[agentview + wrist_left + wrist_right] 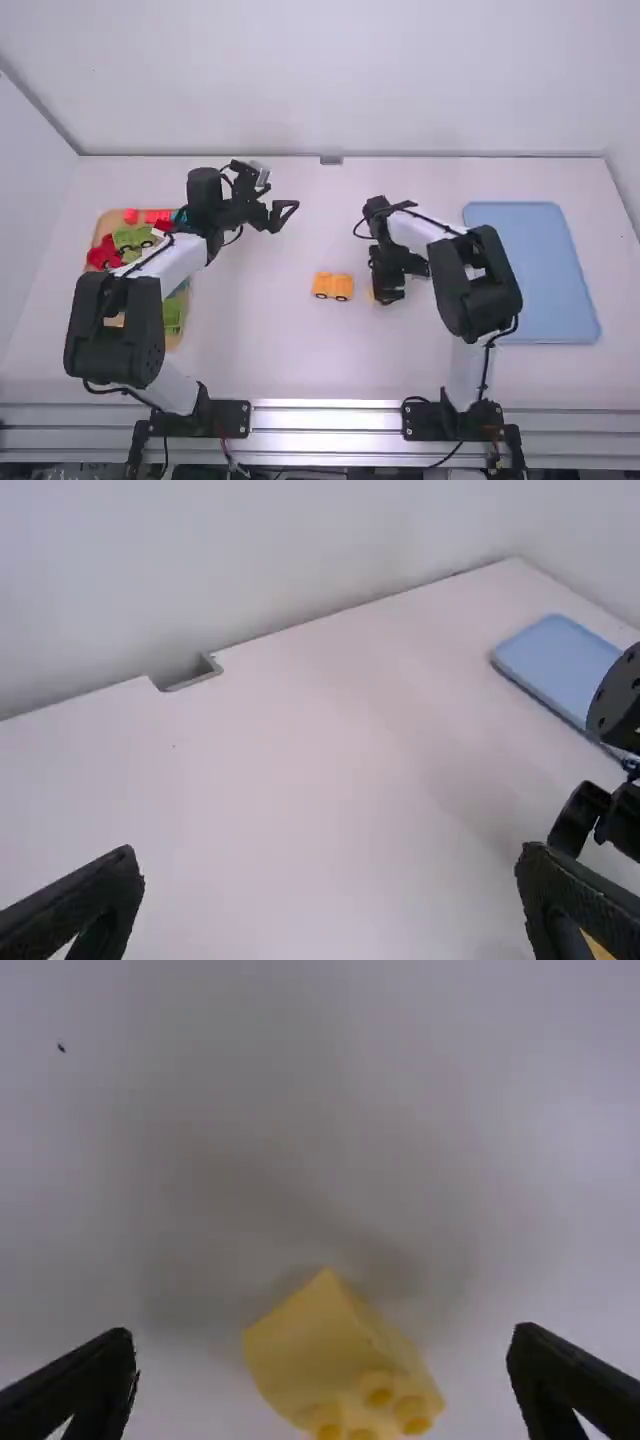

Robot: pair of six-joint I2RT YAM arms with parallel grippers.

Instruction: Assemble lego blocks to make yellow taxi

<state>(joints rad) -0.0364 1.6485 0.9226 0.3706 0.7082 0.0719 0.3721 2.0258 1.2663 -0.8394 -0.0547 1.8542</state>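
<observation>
Under R end effector point(388, 292), yellow studded blk point(335, 1355) on tbl point(260, 340).

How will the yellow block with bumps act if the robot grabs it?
The yellow block looks like hard plastic, so it probably won't squash. Its flat sides should stop it rolling. It looks small, so it's probably light.

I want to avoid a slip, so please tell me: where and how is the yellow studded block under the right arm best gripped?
Probably from above, by opposite flat sides, clear of the round studs. The yellow studded block lies cornerwise between the right end effector's open fingers, so turning them square first seems wise.
</observation>
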